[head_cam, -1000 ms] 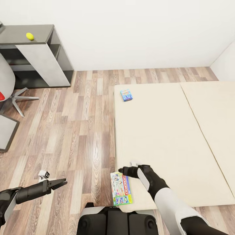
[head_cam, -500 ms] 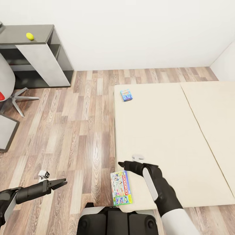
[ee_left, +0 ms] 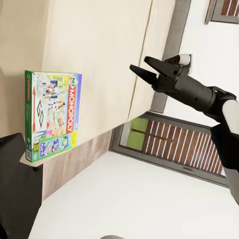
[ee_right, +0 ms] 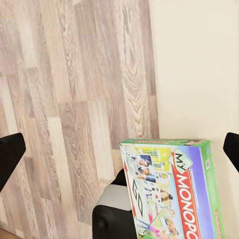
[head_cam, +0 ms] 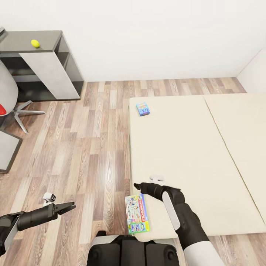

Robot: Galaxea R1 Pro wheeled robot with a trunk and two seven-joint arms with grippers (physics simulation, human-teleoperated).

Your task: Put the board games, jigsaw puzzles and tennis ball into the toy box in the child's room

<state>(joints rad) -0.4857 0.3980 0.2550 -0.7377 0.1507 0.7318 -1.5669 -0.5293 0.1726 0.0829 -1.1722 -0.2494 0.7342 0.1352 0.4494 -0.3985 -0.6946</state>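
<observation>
The green-edged Monopoly board game [head_cam: 137, 213] lies flat on the near left corner of the bed [head_cam: 192, 155], overhanging its edge a little. My right gripper [head_cam: 137, 185] hovers open just beyond the box's far end, touching nothing. In the right wrist view the box [ee_right: 174, 194] lies between the spread fingers [ee_right: 10, 152]. The left wrist view shows the same box [ee_left: 52, 114] and the right gripper [ee_left: 139, 64]. A small blue-teal board game [head_cam: 143, 109] rests at the bed's far left corner. The tennis ball [head_cam: 35, 43] sits on the dark grey cabinet [head_cam: 51, 37]. My left gripper [head_cam: 72, 207] hangs empty over the floor.
Wood-plank floor [head_cam: 92, 140] runs between the bed and the cabinet. An office chair [head_cam: 7, 88] with a star base stands at the left edge, with a grey surface [head_cam: 5, 147] below it. White walls close off the far side.
My right forearm has swung in and the gripper has edged slightly away from the Monopoly box. The head view has shifted a little. The left arm is still.
</observation>
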